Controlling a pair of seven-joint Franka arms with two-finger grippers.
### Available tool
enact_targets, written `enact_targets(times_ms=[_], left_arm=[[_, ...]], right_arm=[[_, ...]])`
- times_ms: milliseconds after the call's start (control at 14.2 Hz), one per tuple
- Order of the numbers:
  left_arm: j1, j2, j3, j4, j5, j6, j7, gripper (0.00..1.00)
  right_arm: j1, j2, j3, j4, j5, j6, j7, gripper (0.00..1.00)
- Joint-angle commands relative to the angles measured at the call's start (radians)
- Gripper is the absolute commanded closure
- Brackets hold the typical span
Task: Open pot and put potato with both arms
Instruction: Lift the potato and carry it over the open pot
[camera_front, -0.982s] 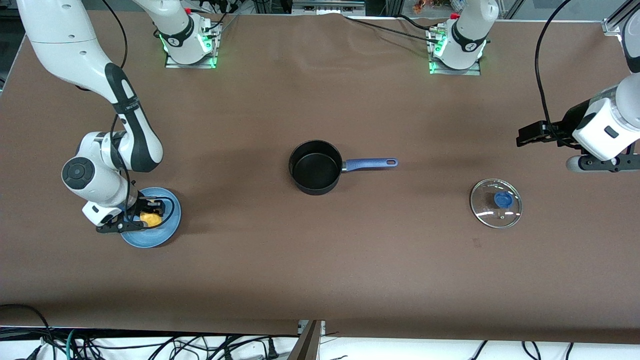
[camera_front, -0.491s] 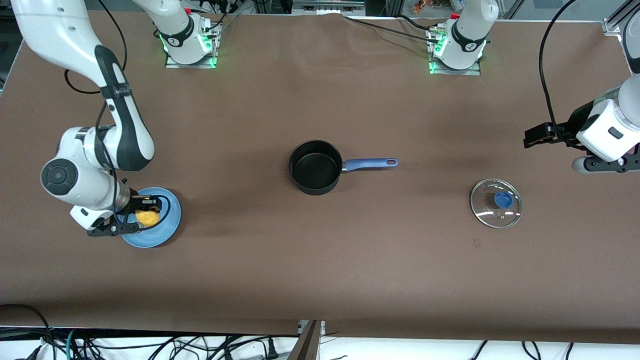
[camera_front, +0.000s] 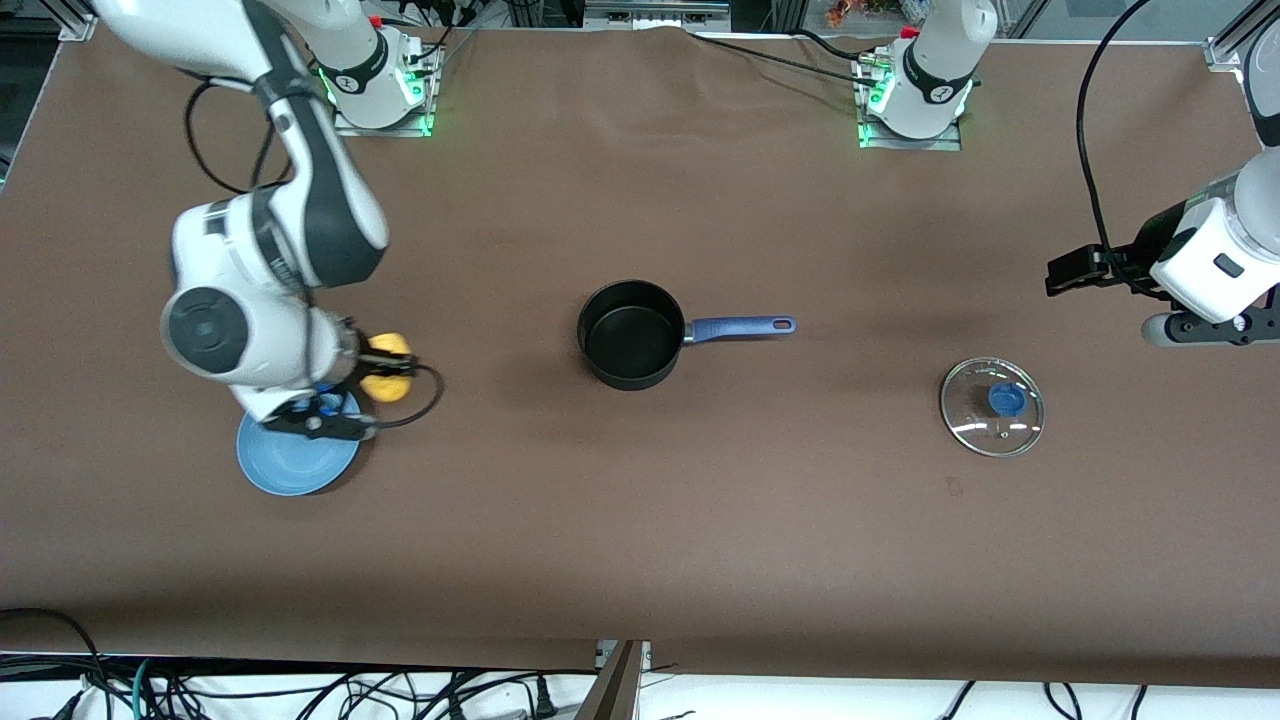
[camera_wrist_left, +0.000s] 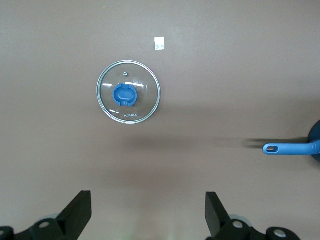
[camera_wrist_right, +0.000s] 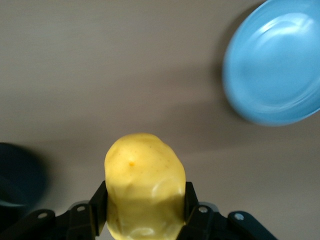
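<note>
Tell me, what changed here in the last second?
The right end effector, shut on the potato, lifted it off the plate and carried it toward the pot; it is now over bare table beside the plate. The left end effector, open, pulled back slightly. Pot and lid stayed put.
</note>
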Motion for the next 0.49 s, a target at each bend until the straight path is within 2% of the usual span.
enact_targets(times_ms=[0,211,421], left_arm=[[0.002,0.014,-0.012,0.036,0.018,-0.025,-0.006,0.00],[0.007,0.014,-0.011,0.036,0.018,-0.025,-0.006,0.00],[0.007,0.014,-0.011,0.036,0.018,-0.025,-0.006,0.00]], right_arm=[[0.106,0.036,0.024,0.064,0.022,-0.015,0.263,0.61],[0.230,0.088,0.025,0.105,0.024,0.020,0.449,0.60],[0.323,0.148,0.025,0.106,0.024,0.140,0.568,0.60]])
